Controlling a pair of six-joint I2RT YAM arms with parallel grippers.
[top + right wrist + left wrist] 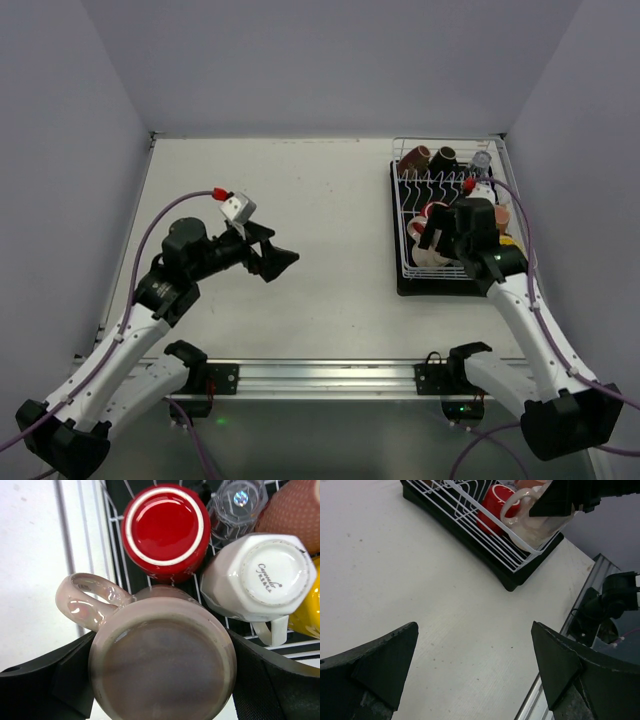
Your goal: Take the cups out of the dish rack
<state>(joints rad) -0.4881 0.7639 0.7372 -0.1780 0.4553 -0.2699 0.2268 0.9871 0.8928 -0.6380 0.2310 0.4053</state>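
We see a pale, matte surface (330, 200) spreading beneath and ahead of the left jaws, marked with a few faint dark specks. Under the right jaws lies a black tray (430, 290), and its near edge shows just behind them. Plain grey-lilac walls close the surface in. A back wall (330, 60) stands far beyond both jaws, a left wall (60, 150) outward of the left jaws, and a right wall (590, 100) outward of the right jaws. A silver metal rail (330, 377) runs along the surface's near edge, behind both jaws.
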